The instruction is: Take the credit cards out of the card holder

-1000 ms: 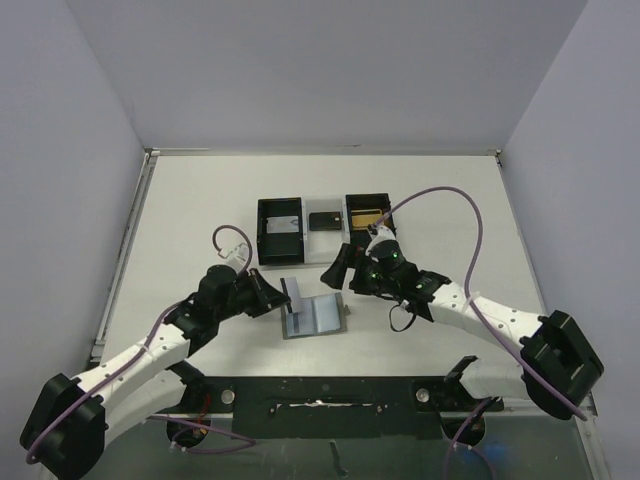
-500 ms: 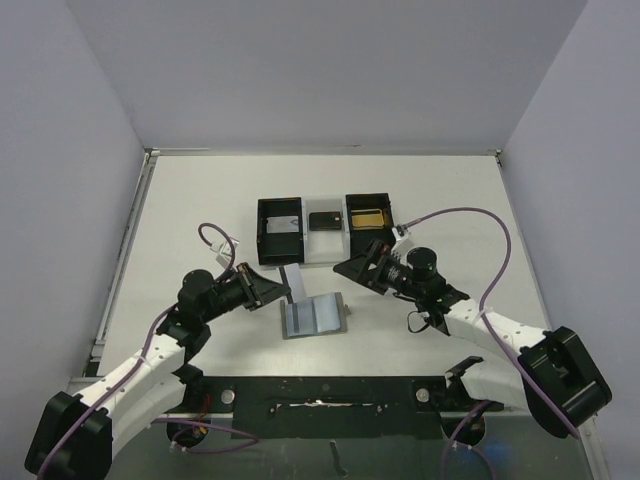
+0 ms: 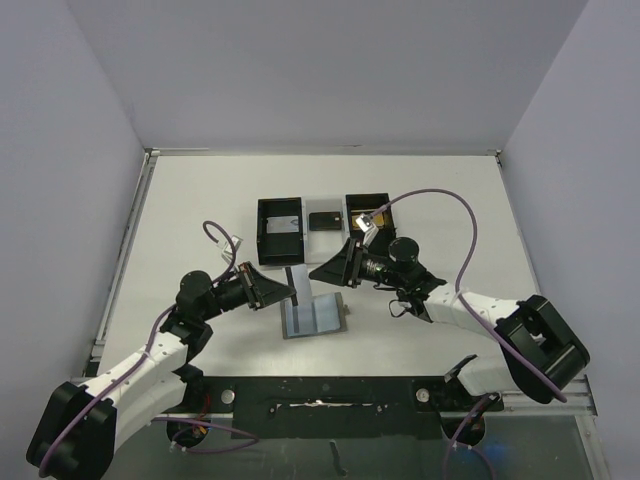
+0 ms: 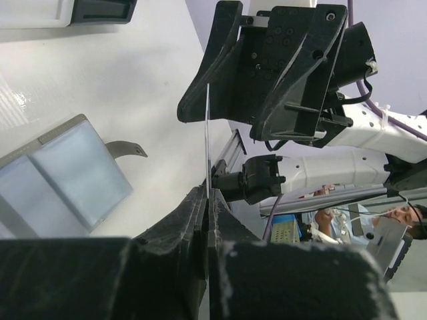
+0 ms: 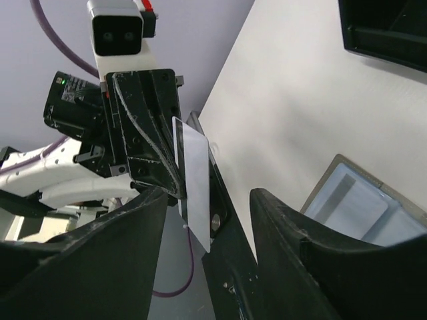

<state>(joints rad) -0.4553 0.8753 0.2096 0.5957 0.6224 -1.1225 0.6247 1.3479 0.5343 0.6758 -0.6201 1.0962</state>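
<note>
The grey card holder lies open on the table, its two grey-blue panels facing up. My left gripper hovers well above the holder's left edge, shut on one pale credit card. In the left wrist view this card shows edge-on, rising from between the left gripper's fingers. My right gripper faces it from the right, open. Its two fingers stand just short of the card's free end, apart from it. Whether other cards sit in the holder cannot be told.
A black three-compartment tray stands behind the holder; its right box holds something yellow. The right arm's purple cable arcs above the table. Walls close in the table at the back and both sides.
My left gripper lifted the card higher above the holder. My right gripper swung left toward it and now nears the card's end, its jaws narrower than before.
</note>
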